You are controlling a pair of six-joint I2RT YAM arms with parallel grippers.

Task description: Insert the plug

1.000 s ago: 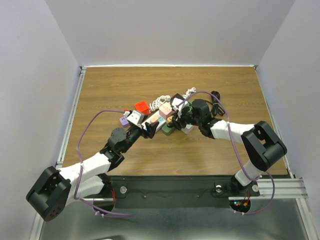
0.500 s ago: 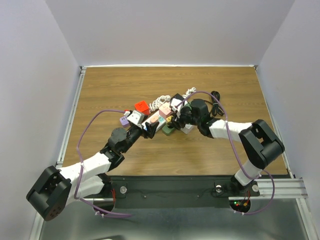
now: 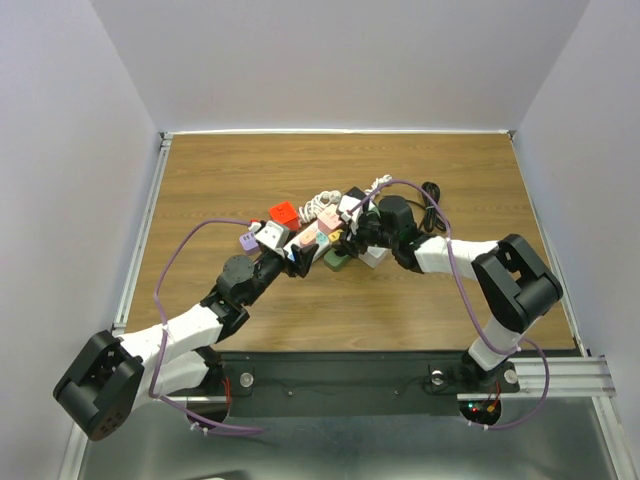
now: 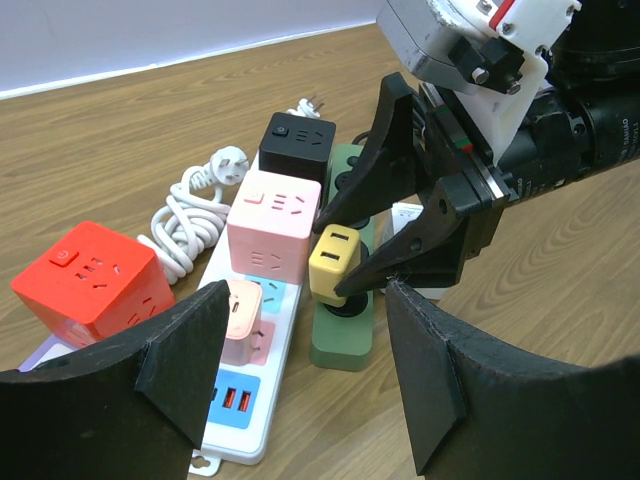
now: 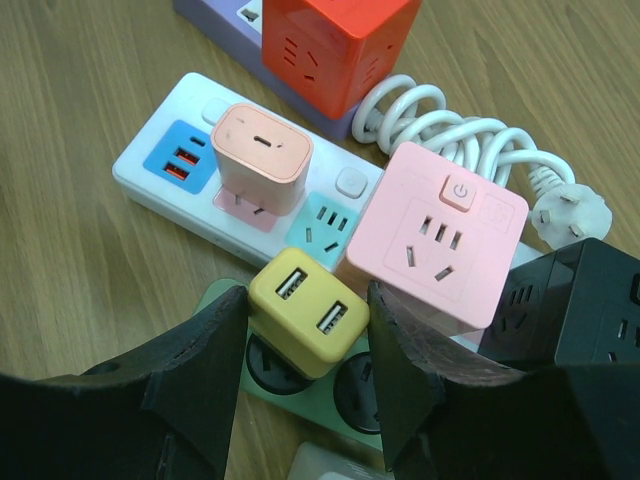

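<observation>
R gripper [image 4: 338, 255] is clamping the yellow plug [image 5: 306, 318] over the green strip [image 4: 340, 352], near table centre; can't tell if pins are in. L gripper [image 4: 307, 290] is hovering open by the white strip [image 5: 160, 185]. Risk: plug is tilting, so pins may be missing slots and jamming. Pink cube [image 5: 440, 235] and peach adapter [image 5: 262, 155] are crowding it.

A cluster sits at the middle of the desk [image 3: 450, 180], well apart from every edge. The long power strip [image 5: 160, 190] runs slantwise from near-left to far-right. It carries a small adapter [image 5: 262, 155] toward its near end and a cube socket [image 5: 440, 235] beyond that, with a second cube [image 5: 575, 300] directly behind. The short power strip [image 4: 340, 345] lies just beside the long one on the right. The plug [image 5: 307, 312] stands over the short strip, between the fingers of the right gripper [image 5: 305, 302]. Left of the long strip, a third cube [image 5: 335, 40] sits on another strip [image 5: 215, 15]. A coiled cord [image 5: 450, 125] lies between the third cube and the cube socket. A loose cable [image 3: 432, 200] lies toward the right edge.
</observation>
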